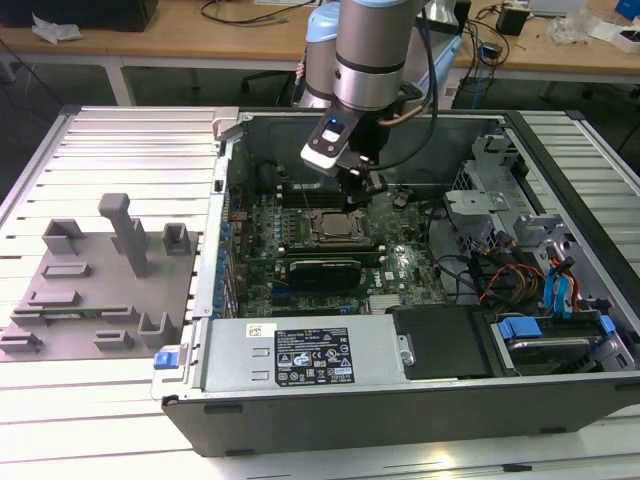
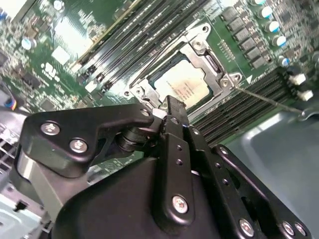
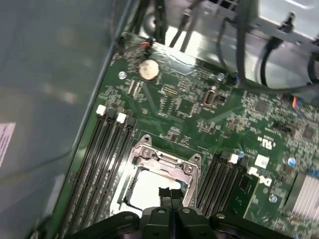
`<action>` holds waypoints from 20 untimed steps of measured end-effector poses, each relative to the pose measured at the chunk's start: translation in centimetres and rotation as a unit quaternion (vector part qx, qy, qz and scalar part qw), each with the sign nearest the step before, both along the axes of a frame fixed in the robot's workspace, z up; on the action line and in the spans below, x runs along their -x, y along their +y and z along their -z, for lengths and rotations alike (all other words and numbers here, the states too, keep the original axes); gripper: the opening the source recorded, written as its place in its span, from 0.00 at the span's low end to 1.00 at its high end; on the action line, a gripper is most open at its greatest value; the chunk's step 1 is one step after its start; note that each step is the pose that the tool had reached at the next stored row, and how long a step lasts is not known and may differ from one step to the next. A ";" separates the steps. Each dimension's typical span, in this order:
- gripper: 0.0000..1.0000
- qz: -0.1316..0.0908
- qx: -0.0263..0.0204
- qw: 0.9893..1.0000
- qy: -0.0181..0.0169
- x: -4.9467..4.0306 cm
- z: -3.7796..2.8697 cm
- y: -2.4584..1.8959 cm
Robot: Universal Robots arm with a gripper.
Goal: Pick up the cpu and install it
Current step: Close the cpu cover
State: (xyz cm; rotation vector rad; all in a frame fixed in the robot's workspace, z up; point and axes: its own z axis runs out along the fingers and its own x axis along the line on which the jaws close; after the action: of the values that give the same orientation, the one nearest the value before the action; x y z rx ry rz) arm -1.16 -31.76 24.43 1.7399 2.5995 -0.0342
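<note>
Exterior view. The gripper hangs inside the open computer case, low over the motherboard. The cpu lies in its socket just below the fingertips, a little to the exterior view's left of them. The grey tray sits well away from the gripper on that same side, outside the case. Judged from this, the chip is already set into the board and the gripper is tending the socket rather than carrying anything.

Second wrist view. The fingers are drawn together into one narrow black blade with nothing between them. The tips are directly over the near edge of the socket frame. The cpu is just past the tips: a flat, square, pale silvery top with faint print, level within the frame. A thin metal lever runs out from the socket's corner, away from the gripper. I cannot tell whether it is latched. Pressed together, the fingers would serve as a slim probe for tight spots.

First wrist view. The gripper has its tips over the cpu, which glares near-white here. Memory slots flank the socket on either side of the fingers. Whether the tips touch the chip is unclear.
</note>
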 end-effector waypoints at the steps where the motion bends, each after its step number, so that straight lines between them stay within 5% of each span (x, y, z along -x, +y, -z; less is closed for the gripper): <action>1: 0.11 -0.014 0.000 1.000 0.000 0.00 0.00 0.00; 5: 0.11 -0.062 0.000 0.998 0.000 0.00 0.00 0.00; 7: 0.11 -0.098 0.000 0.995 0.000 0.00 0.00 0.00; 9: 0.11 -0.138 0.000 0.990 0.000 0.00 0.00 0.00; 11: 0.11 -0.157 0.000 0.988 0.000 0.00 0.00 0.00; 15: 0.11 -0.210 0.000 0.978 0.000 0.00 0.00 0.00; 17: 0.11 -0.228 0.000 0.974 0.000 0.00 0.00 0.00; 18: 0.11 -0.243 0.000 0.970 0.000 0.00 0.00 0.00; 20: 0.11 -0.275 0.000 0.961 0.000 0.00 0.00 0.00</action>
State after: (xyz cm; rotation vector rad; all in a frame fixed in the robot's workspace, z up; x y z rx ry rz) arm -1.16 -31.76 24.44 0.9566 2.9724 -0.0272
